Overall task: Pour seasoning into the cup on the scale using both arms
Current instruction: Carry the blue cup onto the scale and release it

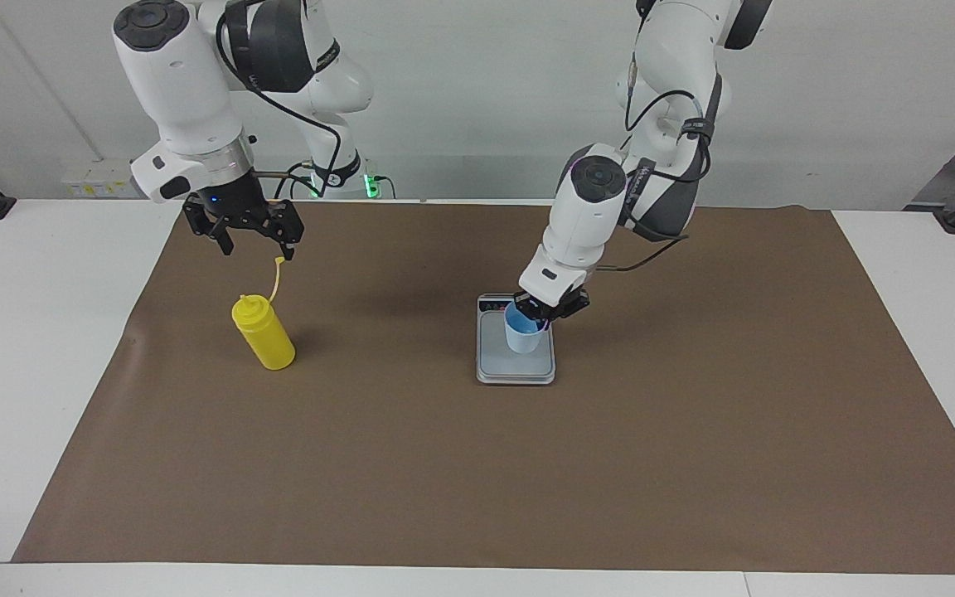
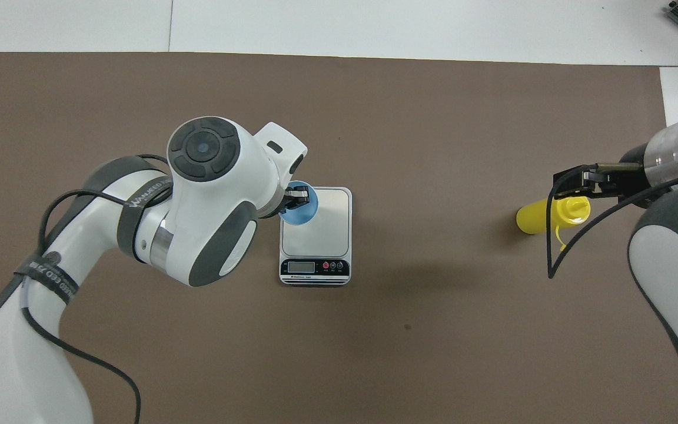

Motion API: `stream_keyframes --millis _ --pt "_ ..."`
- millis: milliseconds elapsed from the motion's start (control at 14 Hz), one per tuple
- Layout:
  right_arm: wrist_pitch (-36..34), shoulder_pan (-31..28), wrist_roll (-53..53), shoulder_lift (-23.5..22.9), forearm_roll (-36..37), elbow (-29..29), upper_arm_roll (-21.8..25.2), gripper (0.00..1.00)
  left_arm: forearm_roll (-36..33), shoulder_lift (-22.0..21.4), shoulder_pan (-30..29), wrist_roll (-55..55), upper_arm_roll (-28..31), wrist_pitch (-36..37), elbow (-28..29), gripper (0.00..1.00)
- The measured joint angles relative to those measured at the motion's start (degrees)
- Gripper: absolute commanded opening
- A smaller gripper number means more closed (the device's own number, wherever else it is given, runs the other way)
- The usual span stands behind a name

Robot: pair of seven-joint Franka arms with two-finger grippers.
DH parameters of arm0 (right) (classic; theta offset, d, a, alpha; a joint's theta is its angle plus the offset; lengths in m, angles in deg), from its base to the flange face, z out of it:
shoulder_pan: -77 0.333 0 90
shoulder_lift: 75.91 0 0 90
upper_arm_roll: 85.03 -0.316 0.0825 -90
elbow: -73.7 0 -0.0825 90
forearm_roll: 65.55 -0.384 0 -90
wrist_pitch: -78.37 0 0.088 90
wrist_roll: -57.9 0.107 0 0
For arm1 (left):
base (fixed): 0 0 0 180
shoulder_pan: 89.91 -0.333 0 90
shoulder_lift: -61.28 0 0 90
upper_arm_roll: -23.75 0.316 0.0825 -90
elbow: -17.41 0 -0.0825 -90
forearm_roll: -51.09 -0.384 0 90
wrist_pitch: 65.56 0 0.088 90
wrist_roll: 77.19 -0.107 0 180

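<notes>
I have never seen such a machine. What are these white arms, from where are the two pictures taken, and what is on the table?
These are two robot arms, each ending in a two-finger gripper. One picture looks at the robots from across the table; the other looks steeply down from above their end.

A brown mat covers the table. On it lie a kitchen scale and a yellow squeeze bottle of seasoning, which stands toward the right arm's end.

The left gripper holds a light-blue cup by its rim over the scale; whether the cup already rests on the plate I cannot tell. The right gripper hangs open above the bottle and holds nothing.
</notes>
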State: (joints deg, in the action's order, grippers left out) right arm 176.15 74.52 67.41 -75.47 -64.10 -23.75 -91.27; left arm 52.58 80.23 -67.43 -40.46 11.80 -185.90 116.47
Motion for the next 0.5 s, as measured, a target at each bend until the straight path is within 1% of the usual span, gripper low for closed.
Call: stream_keyframes --millis 498 --pt "0.08 0.09 0.00 0.00 0.00 0.00 -0.03 1.00 0.00 0.27 0.59 0.09 0.02 -0.90 1.12 0.00"
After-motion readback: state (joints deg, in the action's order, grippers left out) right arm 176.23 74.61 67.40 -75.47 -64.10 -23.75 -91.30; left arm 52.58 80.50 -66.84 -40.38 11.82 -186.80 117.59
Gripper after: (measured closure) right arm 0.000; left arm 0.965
